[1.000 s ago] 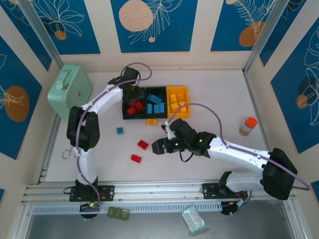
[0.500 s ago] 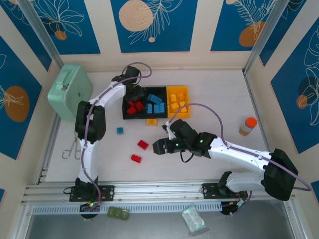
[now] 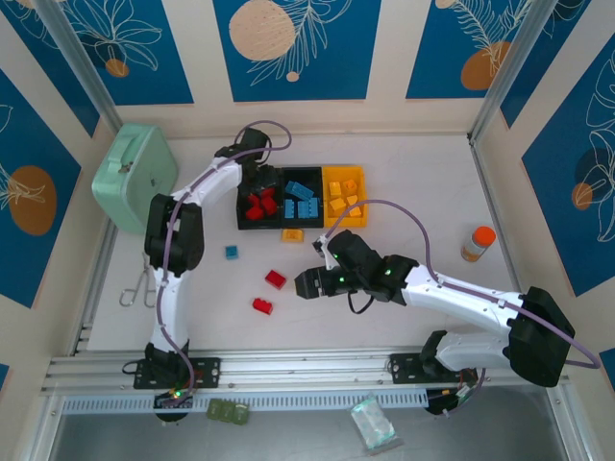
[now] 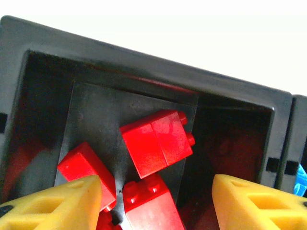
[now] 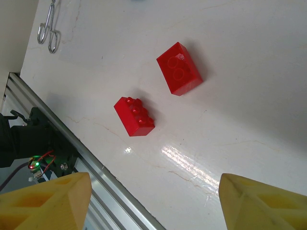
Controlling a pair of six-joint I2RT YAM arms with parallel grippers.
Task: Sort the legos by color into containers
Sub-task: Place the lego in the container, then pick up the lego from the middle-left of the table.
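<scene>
Since a second ago the left arm's elbow has swung up toward the bins, baring a metal scissor-handled tool (image 3: 139, 286) on the table. The right arm has held its place.

Two loose red legos lie on the glossy white table (image 5: 249, 96) below the right gripper (image 5: 153, 203). The studded red brick (image 5: 134, 116) lies on its side, its long axis running from upper left to lower right in the right wrist view. The ringed red brick (image 5: 179, 68) lies near it, apart and roughly parallel, its upper face marked with two rings. The gripper's yellow fingertips (image 5: 48, 201) stand wide apart with nothing between them.

In the top view a small blue brick (image 3: 232, 252) lies left of these, and an orange brick (image 3: 292, 234) rests just in front of the bins.

The three bins stand joined in a left-to-right row. The left black bin (image 3: 239, 219), matte with rounded corners, holds red bricks (image 4: 156, 141) jumbled at different angles, one blocky piece with its studs pointing right. The middle black bin (image 3: 301, 171) holds blue bricks (image 3: 300, 200), and the yellow-orange bin (image 3: 343, 169) holds orange bricks (image 3: 341, 200). The left gripper (image 3: 258, 181) hangs over the left black bin, its yellow fingers (image 4: 57, 203) spread and empty.

A mint-green case (image 3: 135, 178) stands at the far left and an orange-capped bottle (image 3: 478, 242) at the right.
</scene>
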